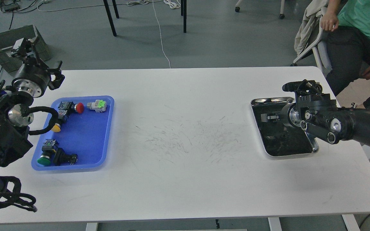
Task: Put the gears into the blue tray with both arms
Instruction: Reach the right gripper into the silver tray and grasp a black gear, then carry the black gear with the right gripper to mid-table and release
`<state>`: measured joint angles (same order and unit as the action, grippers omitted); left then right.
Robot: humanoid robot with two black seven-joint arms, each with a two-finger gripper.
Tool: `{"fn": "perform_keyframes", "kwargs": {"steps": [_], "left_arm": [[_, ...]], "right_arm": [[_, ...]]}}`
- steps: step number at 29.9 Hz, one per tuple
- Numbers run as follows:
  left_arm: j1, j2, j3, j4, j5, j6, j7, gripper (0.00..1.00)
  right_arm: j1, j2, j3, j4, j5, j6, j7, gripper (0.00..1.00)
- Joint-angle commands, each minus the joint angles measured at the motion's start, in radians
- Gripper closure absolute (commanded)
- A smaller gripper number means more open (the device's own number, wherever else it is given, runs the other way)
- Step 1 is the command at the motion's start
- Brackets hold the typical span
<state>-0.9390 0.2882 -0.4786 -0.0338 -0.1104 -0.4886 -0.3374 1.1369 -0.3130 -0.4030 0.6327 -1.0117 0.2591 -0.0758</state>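
Observation:
The blue tray (87,138) lies at the table's left and holds several push-button switches with red, yellow and green caps. I cannot make out the gears against the dark bottom of the steel tray (315,148) at the right. My right gripper (267,117) reaches in from the right, low over the far half of that steel tray; its fingers blur into the dark bottom. My left gripper (27,46) is raised beyond the table's far left corner, behind the blue tray, with nothing seen in it.
A grey crate (2,43) stands on the floor behind my left gripper. A seated person (355,29) and a chair are past the table's far right corner. Table legs and cables lie on the floor beyond the table.

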Motion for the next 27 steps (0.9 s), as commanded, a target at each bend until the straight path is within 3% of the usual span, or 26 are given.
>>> {"fn": "perform_keyframes", "kwargs": {"steps": [1, 9, 10, 12, 13, 27], "left_arm": [[-0.001, 0.0, 0.0, 0.0, 0.0, 0.0, 0.0, 0.01], [-0.001, 0.0, 0.0, 0.0, 0.0, 0.0, 0.0, 0.01], [-0.001, 0.0, 0.0, 0.0, 0.0, 0.0, 0.0, 0.01], [-0.001, 0.0, 0.0, 0.0, 0.002, 0.0, 0.0, 0.01], [-0.001, 0.0, 0.0, 0.0, 0.0, 0.0, 0.0, 0.01], [-0.003, -0.004, 0.002, 0.0, 0.002, 0.0, 0.0, 0.01]], "right_arm": [[-0.006, 0.002, -0.002, -0.002, -0.001, 0.002, -0.002, 0.34], [-0.003, 0.0, -0.048, -0.004, -0.001, 0.006, 0.001, 0.58], [-0.003, 0.0, -0.048, -0.004, -0.001, 0.006, 0.002, 0.64], [-0.003, 0.0, -0.049, -0.005, -0.002, 0.006, 0.002, 0.91], [-0.002, 0.0, -0.048, -0.005, -0.001, 0.008, 0.002, 0.98], [0.093, -0.008, -0.04, 0.018, 0.012, 0.008, 0.002, 0.98]]}}
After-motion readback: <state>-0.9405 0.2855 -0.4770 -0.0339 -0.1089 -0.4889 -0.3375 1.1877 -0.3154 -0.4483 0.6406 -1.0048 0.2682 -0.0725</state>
